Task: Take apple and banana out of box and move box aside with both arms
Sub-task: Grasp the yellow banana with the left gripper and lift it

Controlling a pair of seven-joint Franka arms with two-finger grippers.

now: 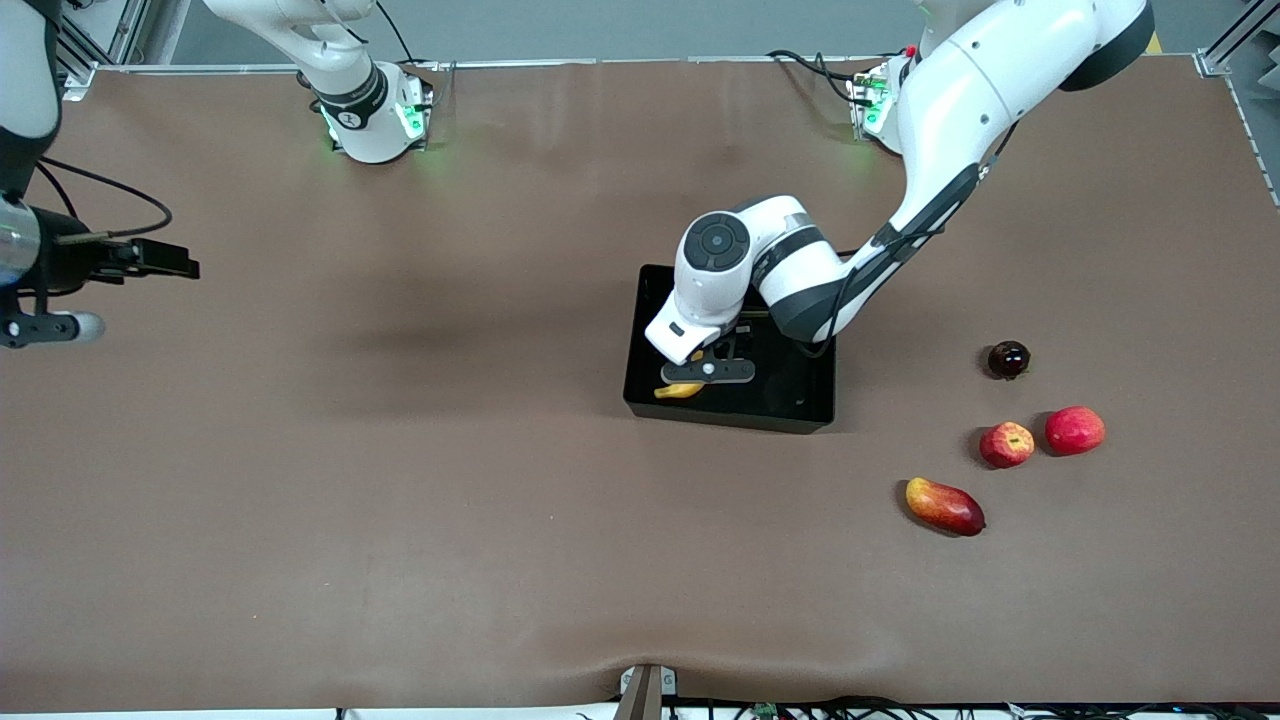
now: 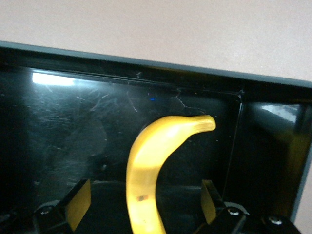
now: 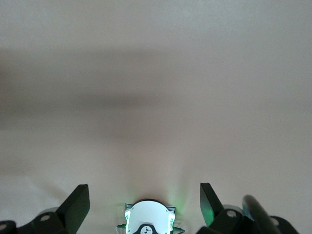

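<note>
The black box (image 1: 800, 400) stands mid-table. The yellow banana (image 1: 679, 390) lies inside it, by the wall nearest the front camera. My left gripper (image 1: 708, 370) is down in the box over the banana. In the left wrist view the banana (image 2: 151, 161) runs between the fingers (image 2: 78, 204), which stand wide apart and do not touch it. The box floor (image 2: 73, 122) shows glossy around it. The red apple with a sticker (image 1: 1006, 444) sits on the table toward the left arm's end. My right gripper (image 1: 140, 297) moves open and empty over the right arm's end of the table (image 3: 144, 195).
Beside the apple lies a plain red round fruit (image 1: 1075, 430). A red-yellow mango (image 1: 944, 506) lies nearer the front camera, and a dark round fruit (image 1: 1008, 359) farther from it. The right arm's base (image 3: 148, 222) shows in the right wrist view.
</note>
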